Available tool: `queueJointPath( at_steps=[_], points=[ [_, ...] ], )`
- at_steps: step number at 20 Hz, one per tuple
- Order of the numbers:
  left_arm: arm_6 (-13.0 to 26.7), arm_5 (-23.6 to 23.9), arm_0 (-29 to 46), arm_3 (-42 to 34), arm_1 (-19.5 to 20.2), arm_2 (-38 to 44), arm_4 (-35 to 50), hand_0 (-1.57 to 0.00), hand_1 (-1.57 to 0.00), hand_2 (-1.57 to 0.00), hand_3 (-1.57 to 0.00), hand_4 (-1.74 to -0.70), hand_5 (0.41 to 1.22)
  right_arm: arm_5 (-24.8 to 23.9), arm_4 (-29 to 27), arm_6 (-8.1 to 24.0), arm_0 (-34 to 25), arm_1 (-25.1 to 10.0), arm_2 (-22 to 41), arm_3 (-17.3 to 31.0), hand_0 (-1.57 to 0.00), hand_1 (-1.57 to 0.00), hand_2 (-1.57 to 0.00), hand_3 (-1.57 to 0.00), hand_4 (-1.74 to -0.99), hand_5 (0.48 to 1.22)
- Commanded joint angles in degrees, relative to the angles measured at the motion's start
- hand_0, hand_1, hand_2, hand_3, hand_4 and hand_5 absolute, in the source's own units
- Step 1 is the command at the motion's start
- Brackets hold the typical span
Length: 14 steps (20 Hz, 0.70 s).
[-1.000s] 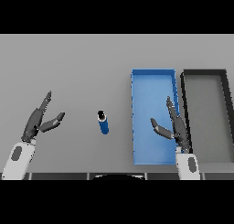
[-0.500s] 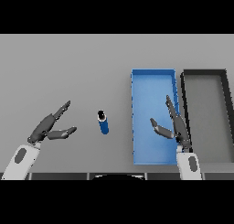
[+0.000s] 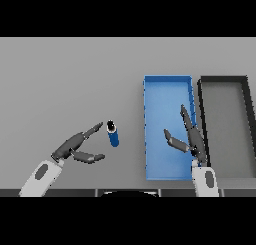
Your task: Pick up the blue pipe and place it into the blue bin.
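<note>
A short blue pipe (image 3: pixel 113 134) with a dark open end stands upright on the grey table, left of the blue bin (image 3: pixel 167 91). My left hand (image 3: pixel 74 146) is open just left of the pipe, its longest fingertip close to the pipe's dark end, thumb spread below. My right hand (image 3: pixel 190 137) is open and upright over the right side of the blue bin, holding nothing.
A black bin (image 3: pixel 223 80) stands right beside the blue bin, at the table's right side. The grey table (image 3: pixel 65 84) stretches away to the left and far side.
My left hand has swung right and lowered toward the pipe, fingers now pointing at it. The pipe and my right hand have stayed put.
</note>
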Motion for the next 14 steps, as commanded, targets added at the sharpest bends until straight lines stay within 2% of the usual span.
queueJointPath(
  at_steps=[1, 3, 8, 12, 14],
  points=[
    [-0.1, 0.3, -0.9, 1.1, -1.4, -0.7, -0.8, 0.0, 0.0, 0.0, 0.0, -1.12, 0.446, 0.1, 0.1, -0.3, 0.5, 0.1, 0.2, 0.1, 0.0, 0.0, 0.0, 0.0, -1.27, 0.617],
    [-0.5, 0.6, -1.5, 3.0, -3.7, -1.9, -2.2, 0.0, 0.0, 0.0, 0.0, -1.12, 0.446, 0.2, -0.5, 0.6, 0.8, -0.6, -0.4, -1.2, 0.0, 0.0, 0.0, 0.0, -1.271, 0.616],
    [1.6, -0.1, -5.9, 8.6, -9.5, -2.9, -1.9, 0.0, 0.0, 0.0, 0.0, -1.12, 0.448, 0.1, -0.5, 0.8, 1.4, 0.1, -0.1, -1.3, 0.0, 0.0, 0.0, 0.0, -1.274, 0.605],
    [-1.7, 1.7, -8.4, 13.9, -12.8, -4.0, -6.0, 0.0, 0.0, 0.0, 0.0, -1.07, 0.445, 0.3, -0.6, 0.4, 1.8, -0.6, -0.6, -1.3, 0.0, 0.0, 0.0, 0.0, -1.267, 0.598],
    [-3.0, 0.8, -9.9, 15.7, -14.8, -3.5, -4.4, 0.0, 0.0, 0.0, 0.0, -1.09, 0.477, 0.3, -1.0, 0.8, 1.3, -0.6, -1.1, -0.8, 0.0, 0.0, 0.0, 0.0, -1.264, 0.598]
  ],
)
